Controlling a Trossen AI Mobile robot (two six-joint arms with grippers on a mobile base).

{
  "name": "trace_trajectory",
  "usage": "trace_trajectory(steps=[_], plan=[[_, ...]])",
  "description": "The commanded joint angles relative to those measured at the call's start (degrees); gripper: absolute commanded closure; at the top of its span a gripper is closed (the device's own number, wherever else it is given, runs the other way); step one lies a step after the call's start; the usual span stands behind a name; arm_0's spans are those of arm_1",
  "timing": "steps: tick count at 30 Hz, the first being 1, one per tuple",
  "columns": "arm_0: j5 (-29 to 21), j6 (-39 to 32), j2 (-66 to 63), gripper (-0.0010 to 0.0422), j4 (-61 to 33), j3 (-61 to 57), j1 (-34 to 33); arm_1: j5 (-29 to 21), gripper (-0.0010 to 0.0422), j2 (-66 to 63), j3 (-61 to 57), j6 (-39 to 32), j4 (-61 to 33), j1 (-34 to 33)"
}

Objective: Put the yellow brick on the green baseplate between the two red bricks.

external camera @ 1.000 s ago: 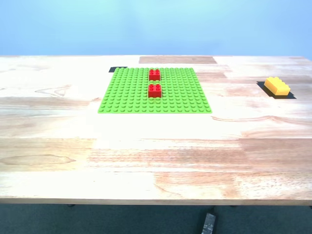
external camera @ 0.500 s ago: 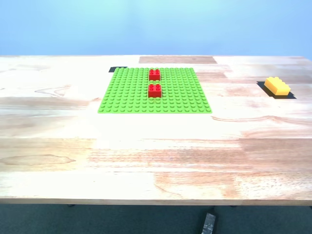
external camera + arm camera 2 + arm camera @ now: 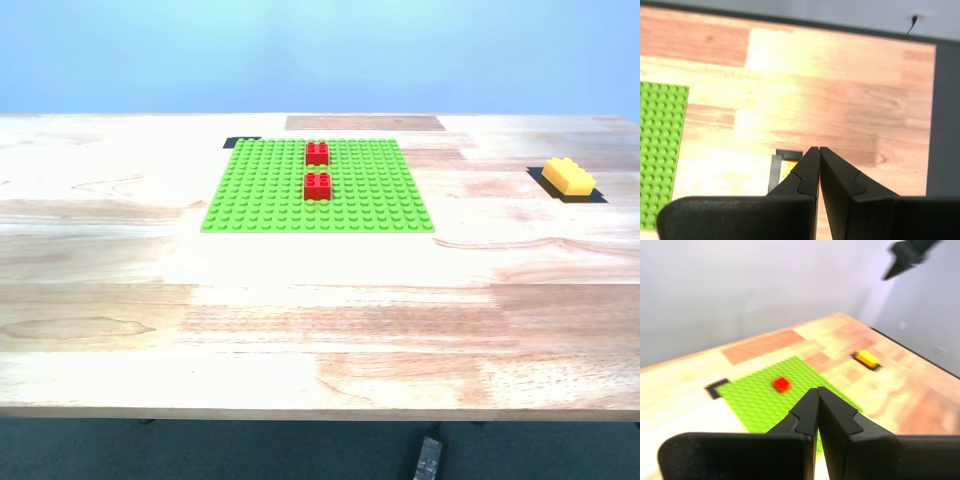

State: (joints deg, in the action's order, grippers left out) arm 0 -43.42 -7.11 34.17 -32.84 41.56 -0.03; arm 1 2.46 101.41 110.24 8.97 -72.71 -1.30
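1. Two red bricks (image 3: 317, 170) sit on the green baseplate (image 3: 260, 195); the yellow brick (image 3: 567, 176) lies well apart on the counter (image 3: 320, 320).
2. First tool (image 3: 817, 392) and second tool (image 3: 818, 151) are both closed, empty.
3. The brick looks light, rigid, slick: pinch its long sides.

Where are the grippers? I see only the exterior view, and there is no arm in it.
Observer: Both are above the table. My first gripper is shut and empty, with its fingertips touching.
Operator: And the second one?
Observer: My second gripper is also shut and empty.
Operator: Which one is nearer to the yellow brick?
Observer: Probably the second. Its wrist view shows a sliver of the yellow brick just past the fingertips, while the first wrist view shows it far off, beyond the baseplate.
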Motion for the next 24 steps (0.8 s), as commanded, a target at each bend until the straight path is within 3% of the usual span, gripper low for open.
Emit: trace_trajectory(steps=[1,5,8,16,19,24], plan=[[-3.34,-2.12,0.37,0.0413,-4.87,2.73,0.0,-3.37,0.0412,1.55,0.02,-0.83,0.15,0.07],[-4.04,-4.85,1.01,0.0413,-10.62,5.2,-0.04,-4.37,0.039,3.5,-0.28,-0.74,-0.24,0.07],[-4.09,-5.31,1.42,0.0413,-14.05,5.66,-0.15,-4.02,0.0346,4.59,-0.98,-0.63,-0.74,0.11],[-4.28,-5.75,1.36,0.0412,-17.97,4.55,-0.15,-3.87,0.0137,4.61,-6.91,-0.55,1.38,1.4],[-6.82,-5.75,1.4,0.0412,-17.92,4.63,-0.15,-3.89,0.0075,3.52,-11.37,-1.66,4.52,1.73],[-8.39,-5.79,1.4,0.0413,-18.01,5.25,-0.22,-3.89,0.0073,3.1,-20.28,-1.9,8.04,2.36]])
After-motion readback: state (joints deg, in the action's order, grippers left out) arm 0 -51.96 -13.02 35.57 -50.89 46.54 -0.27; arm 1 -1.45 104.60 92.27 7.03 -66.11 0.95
